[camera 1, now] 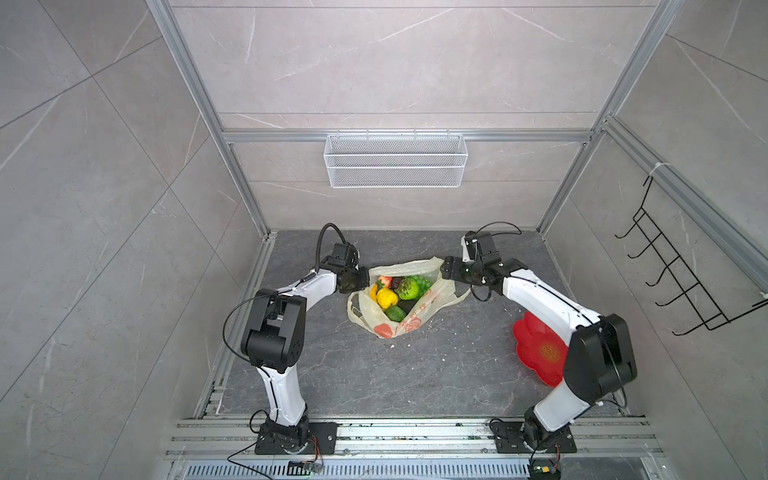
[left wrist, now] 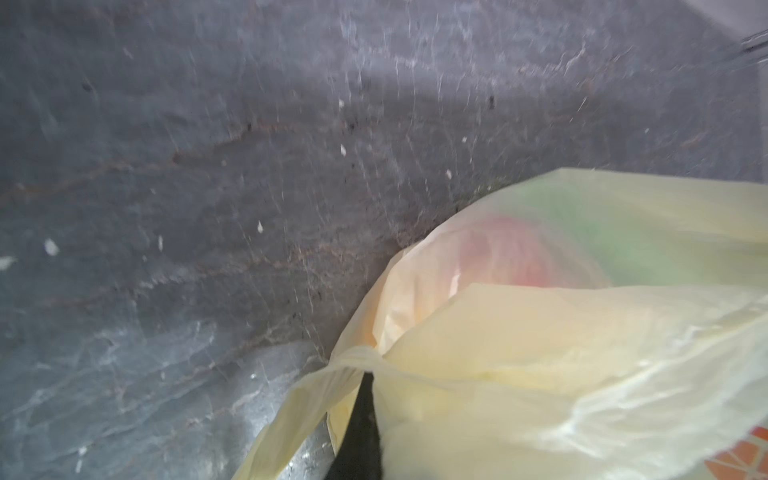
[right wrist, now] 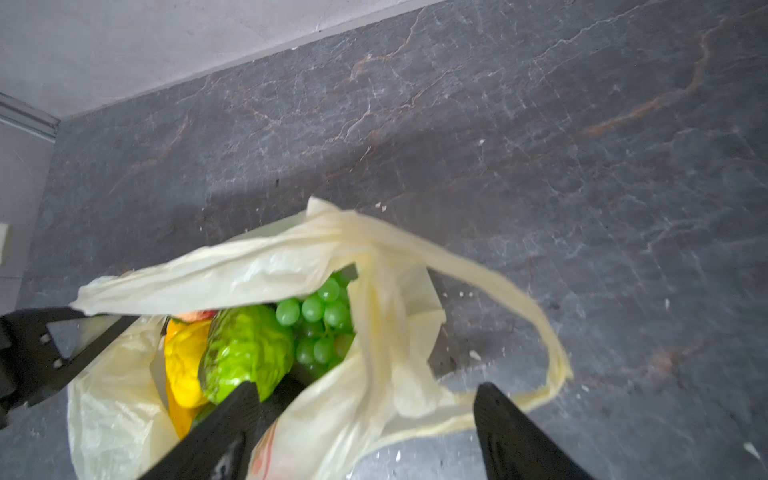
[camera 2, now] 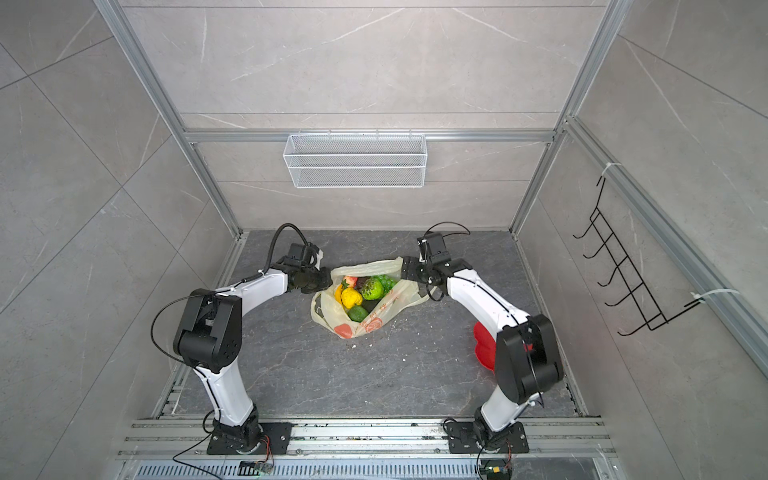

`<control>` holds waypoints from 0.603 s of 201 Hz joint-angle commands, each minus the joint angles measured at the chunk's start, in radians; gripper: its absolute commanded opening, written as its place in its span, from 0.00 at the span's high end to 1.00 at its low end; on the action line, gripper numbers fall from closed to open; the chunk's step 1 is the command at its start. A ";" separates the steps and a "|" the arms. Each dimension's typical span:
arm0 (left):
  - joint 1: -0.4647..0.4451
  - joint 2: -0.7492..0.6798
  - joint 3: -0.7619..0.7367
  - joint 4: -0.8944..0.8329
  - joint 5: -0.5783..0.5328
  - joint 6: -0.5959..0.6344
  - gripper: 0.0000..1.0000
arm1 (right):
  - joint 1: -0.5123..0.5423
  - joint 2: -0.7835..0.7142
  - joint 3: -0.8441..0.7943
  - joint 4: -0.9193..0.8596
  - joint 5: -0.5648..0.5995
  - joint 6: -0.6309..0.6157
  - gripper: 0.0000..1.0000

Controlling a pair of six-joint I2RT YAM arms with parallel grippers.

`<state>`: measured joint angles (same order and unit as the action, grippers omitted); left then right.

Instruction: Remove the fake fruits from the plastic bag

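- plastic bag [camera 1: 376, 309]: lies in the middle of the dark stone table [camera 1: 353, 374], between the two grippers, with its mouth gaping upward in both top views [camera 2: 332, 309].
- fake fruits: all sit inside the bag, showing through its open mouth.
  - bumpy yellow fruit [camera 1: 387, 298]: sits in the middle.
  - bumpy green fruit [camera 1: 408, 289]: touches the yellow one.
  - grape bunch [camera 1: 424, 282]: lies toward the right rim.
  - strawberry [camera 1: 384, 281] and banana [camera 1: 374, 293]: lie toward the left rim.
  - avocado [camera 1: 395, 313]: lies nearest the arm bases.
- left gripper [camera 1: 365, 279]: pinches the bag's left rim, jaws together on the film. In the left wrist view, shows one black finger [left wrist: 359, 419] beneath bunched plastic, with pink and green shapes blurred through the film.
- right gripper [camera 1: 444, 268]: hovers at the bag's right rim with jaws spread wide. In the right wrist view [right wrist: 365, 388], straddles the rim without squeezing it, one finger over the mouth and the other outside by a loose loop handle [right wrist: 519, 299].
- red plate [camera 1: 536, 349]: lies well apart on the right, partly hidden behind the right arm.
- wire basket [camera 1: 395, 160]: hangs on the back wall.
- black hook rack [camera 1: 681, 266]: hangs on the right wall.
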<state>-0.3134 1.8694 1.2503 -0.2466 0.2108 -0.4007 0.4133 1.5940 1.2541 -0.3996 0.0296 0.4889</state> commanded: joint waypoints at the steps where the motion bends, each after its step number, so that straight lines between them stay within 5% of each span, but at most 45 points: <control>1: -0.015 -0.069 -0.011 -0.001 -0.025 -0.019 1.00 | 0.031 -0.030 -0.092 0.037 0.065 0.098 0.15; 56: -0.015 -0.068 -0.020 0.007 -0.038 -0.039 1.00 | 0.050 0.103 -0.114 0.146 -0.063 0.128 0.19; 91: 0.001 -0.068 -0.033 -0.001 -0.090 -0.076 1.00 | 0.023 0.063 -0.163 0.197 -0.184 0.087 0.55; 109: 0.026 -0.071 -0.051 0.012 -0.113 -0.109 1.00 | -0.066 0.018 -0.290 0.343 -0.352 0.135 0.83; 121: 0.049 -0.070 -0.065 0.022 -0.117 -0.141 1.00 | -0.132 -0.003 -0.384 0.475 -0.463 0.173 0.93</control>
<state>-0.3103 1.8370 1.2091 -0.2371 0.1371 -0.4706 0.3973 1.6463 1.0168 -0.1390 -0.2062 0.6014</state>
